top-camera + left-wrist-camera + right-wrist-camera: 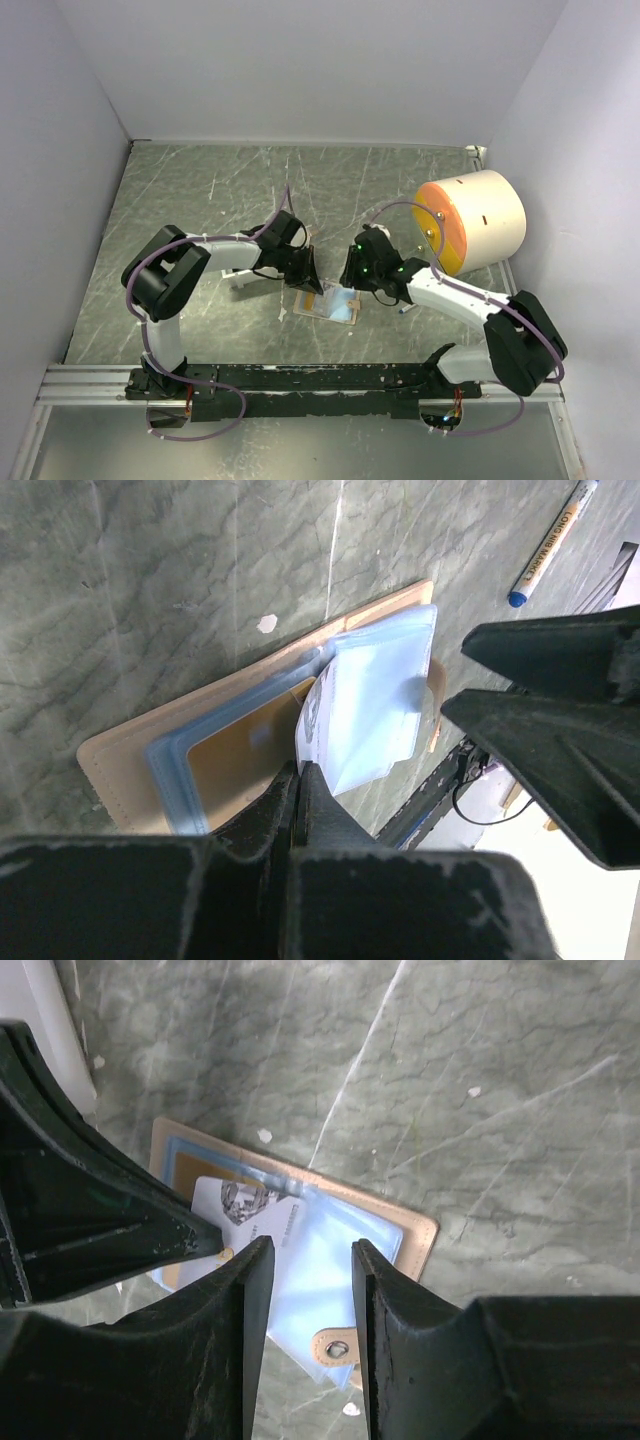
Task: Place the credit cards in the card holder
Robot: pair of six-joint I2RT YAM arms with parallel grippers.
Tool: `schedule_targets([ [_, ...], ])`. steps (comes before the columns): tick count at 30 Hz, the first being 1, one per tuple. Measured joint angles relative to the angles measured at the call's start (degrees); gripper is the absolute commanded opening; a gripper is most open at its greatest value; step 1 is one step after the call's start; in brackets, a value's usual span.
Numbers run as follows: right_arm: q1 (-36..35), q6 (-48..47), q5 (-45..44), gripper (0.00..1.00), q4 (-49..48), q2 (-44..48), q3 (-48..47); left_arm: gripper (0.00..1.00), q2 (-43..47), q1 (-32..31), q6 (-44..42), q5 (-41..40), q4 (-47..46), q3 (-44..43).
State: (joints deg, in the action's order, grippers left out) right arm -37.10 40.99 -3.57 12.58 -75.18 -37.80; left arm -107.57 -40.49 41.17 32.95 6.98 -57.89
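The tan card holder (330, 302) lies open on the table between both arms, its clear plastic pockets fanned out. A white card (255, 1215) sits partly inside a clear pocket (320, 1270), and a yellow card (240, 750) fills the pocket beneath. My left gripper (297, 770) is shut, its tips meeting at the white card's (312, 715) lower corner; whether they pinch the pocket film I cannot tell. My right gripper (310, 1250) stands open just above the clear pocket, with nothing between its fingers. The snap tab (335, 1347) pokes out below them.
A blue-capped marker pen (552, 540) lies beyond the holder. A cream cylinder with an orange face (470, 222) stands at the back right. A white tray's edge (50, 1020) shows at the upper left of the right wrist view. The two grippers are close together.
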Motion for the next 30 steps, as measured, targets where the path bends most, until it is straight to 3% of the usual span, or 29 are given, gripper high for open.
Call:
schedule_targets([
  [7,-2.6,3.3,-0.1,0.34,2.5,0.0,1.1,0.07,0.0,0.0,0.3,0.0,0.0,0.0],
  [21,-4.2,5.1,-4.7,0.17,2.6,-3.6,2.6,0.07,-0.2,0.0,0.6,0.0,1.9,-1.4],
  [30,-4.2,5.0,-5.3,0.15,1.9,-3.8,2.8,0.07,-1.2,0.2,-1.3,0.8,3.3,-2.4],
])
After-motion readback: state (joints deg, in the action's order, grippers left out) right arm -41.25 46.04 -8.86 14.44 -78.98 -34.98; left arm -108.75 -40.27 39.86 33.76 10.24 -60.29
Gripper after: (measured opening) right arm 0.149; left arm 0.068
